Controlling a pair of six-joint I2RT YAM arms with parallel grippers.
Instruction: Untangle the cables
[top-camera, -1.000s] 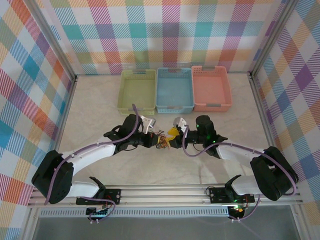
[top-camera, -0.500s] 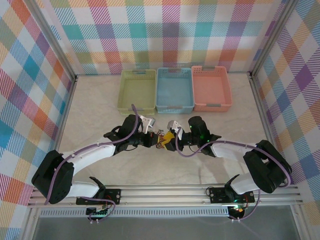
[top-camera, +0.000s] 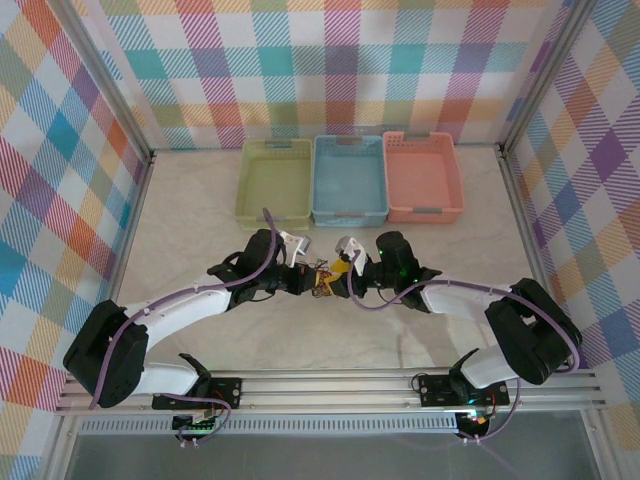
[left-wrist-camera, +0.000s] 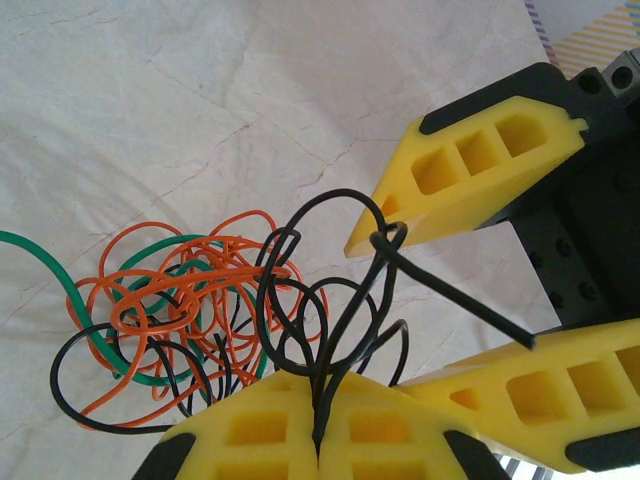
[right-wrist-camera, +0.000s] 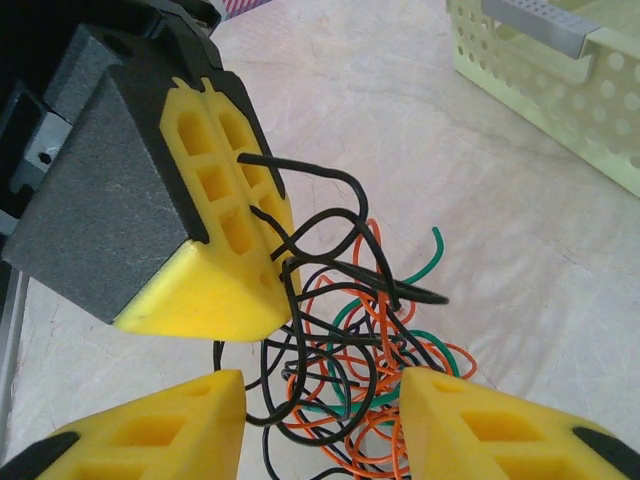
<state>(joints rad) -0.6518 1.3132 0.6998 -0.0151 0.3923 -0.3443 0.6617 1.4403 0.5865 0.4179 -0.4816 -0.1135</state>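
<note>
Trailing from clamped left hand: cables

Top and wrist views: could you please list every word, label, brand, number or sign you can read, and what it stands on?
None: no readable text shows.
The green basket, blue basket, pink basket, cables, left gripper and right gripper bear no print.
Any marking on the small boards by the front rail is too small to read.
</note>
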